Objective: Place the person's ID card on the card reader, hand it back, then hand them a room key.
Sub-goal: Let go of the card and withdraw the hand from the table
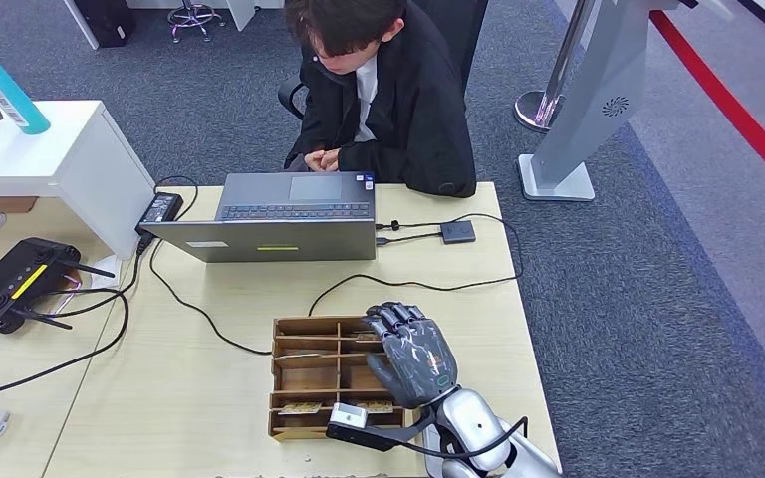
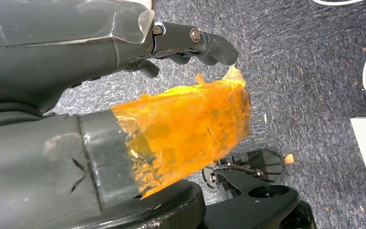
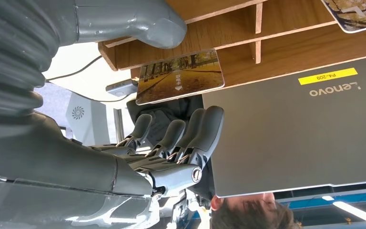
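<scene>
My right hand (image 1: 410,354) hovers over the right end of a wooden compartment tray (image 1: 304,383) near the table's front edge. In the right wrist view a key card (image 3: 180,76) printed with an autumn avenue sticks out of the tray (image 3: 286,43). The thumb (image 3: 138,21) lies on one side of it and the fingers (image 3: 186,131) are stretched out on the other, with a gap to the card. A second card (image 3: 357,12) lies in another slot. A small dark box (image 1: 457,231) on a cable sits beside the laptop. The person (image 1: 383,95) sits behind it, hands together. My left hand (image 2: 190,40) hangs over the carpet and holds nothing.
An open grey laptop (image 1: 289,219) stands between the tray and the person. Black cables (image 1: 189,304) cross the table. A black controller (image 1: 15,284) lies at the left beside a white shelf (image 1: 55,159). A grey stand (image 1: 588,110) rises at the right, off the table.
</scene>
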### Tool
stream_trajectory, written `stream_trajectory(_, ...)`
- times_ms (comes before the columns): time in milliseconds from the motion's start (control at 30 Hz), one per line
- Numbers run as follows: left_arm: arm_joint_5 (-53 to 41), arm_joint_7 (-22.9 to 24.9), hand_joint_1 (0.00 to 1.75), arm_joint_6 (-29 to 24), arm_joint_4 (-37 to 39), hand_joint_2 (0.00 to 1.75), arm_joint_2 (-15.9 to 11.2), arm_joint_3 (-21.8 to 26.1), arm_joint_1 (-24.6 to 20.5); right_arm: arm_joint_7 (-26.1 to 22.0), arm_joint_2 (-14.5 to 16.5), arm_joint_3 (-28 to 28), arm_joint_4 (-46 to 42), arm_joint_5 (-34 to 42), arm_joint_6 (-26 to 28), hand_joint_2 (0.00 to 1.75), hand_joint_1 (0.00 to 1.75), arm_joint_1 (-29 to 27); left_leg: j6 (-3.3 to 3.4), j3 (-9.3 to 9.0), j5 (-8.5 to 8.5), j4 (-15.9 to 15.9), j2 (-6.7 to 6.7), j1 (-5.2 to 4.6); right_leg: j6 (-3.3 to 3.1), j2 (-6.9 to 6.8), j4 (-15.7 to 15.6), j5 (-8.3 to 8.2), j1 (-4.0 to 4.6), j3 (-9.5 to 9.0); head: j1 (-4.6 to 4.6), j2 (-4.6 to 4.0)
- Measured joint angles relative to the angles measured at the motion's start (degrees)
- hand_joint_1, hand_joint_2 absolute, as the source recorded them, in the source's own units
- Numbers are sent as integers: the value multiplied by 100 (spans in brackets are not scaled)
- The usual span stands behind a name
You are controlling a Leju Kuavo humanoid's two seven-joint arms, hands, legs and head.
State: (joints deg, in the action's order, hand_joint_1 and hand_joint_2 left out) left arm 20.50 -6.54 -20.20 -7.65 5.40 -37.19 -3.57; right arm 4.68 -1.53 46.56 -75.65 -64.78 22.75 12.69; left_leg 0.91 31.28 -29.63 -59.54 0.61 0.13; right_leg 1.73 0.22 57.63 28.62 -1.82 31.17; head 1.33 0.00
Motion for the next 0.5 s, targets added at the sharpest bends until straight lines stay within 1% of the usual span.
stream_trajectory(300,0,0,0,0,0,0,0,-1,0,0,0,-3,0,-1,0,175,69,0,0,0,0,0,0,0,0,0,0,0,0,0,0,0)
stream_trajectory(367,0,0,0,0,0,0,0,-1,0,0,0,-3,0,-1,0,175,75,0,0,0,0,0,0,0,0,0,0,0,0,0,0,0)
stream_trajectory(433,0,0,0,0,0,0,0,-2,0,0,0,-4,0,-2,1,175,84,0,0,0,0,0,0,0,0,0,0,0,0,0,0,0)
stream_trajectory(500,0,0,0,0,0,0,0,-2,0,0,0,-4,0,-1,1,175,89,0,0,0,0,0,0,0,0,0,0,0,0,0,0,0)
